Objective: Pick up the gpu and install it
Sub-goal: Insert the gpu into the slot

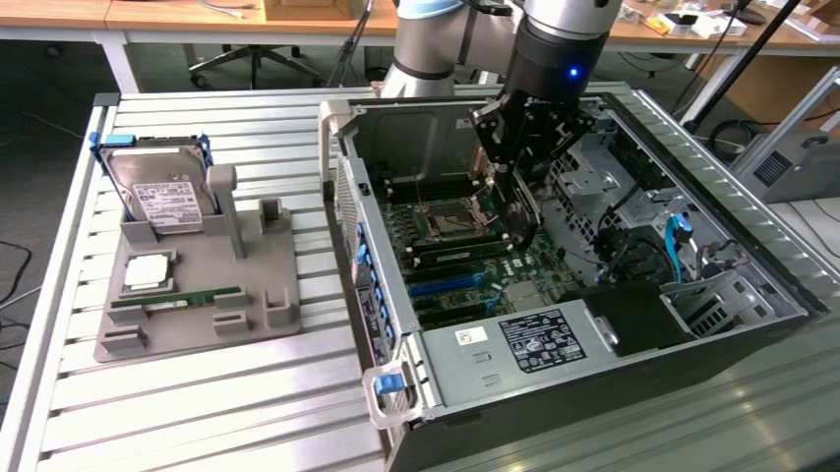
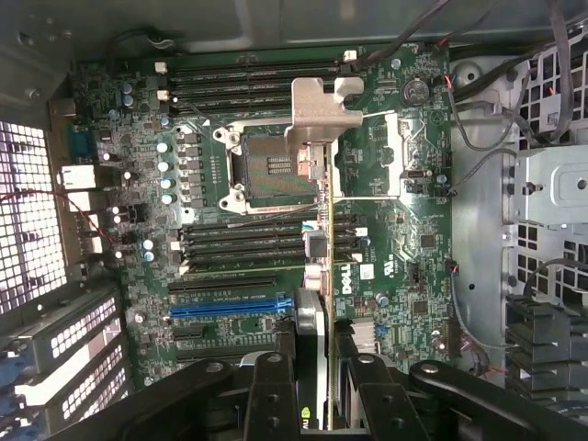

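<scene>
While the tool clamps the gpu edge-on above the motherboard inside the open case, we judge that a slight tilt could push its contact edge beside a slot and onto components, or snag its bracket on the case wall. We count one CPU chip, one hard drive, one RAM stick and one grey holder on the worktop.

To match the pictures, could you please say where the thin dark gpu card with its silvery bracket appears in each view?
Exterior view: the thin dark gpu card hangs edge-on inside the open metal computer case.
Wrist view: edge-on, overlapping the square CPU socket.
Shared landmark: the long blue slot.
</scene>
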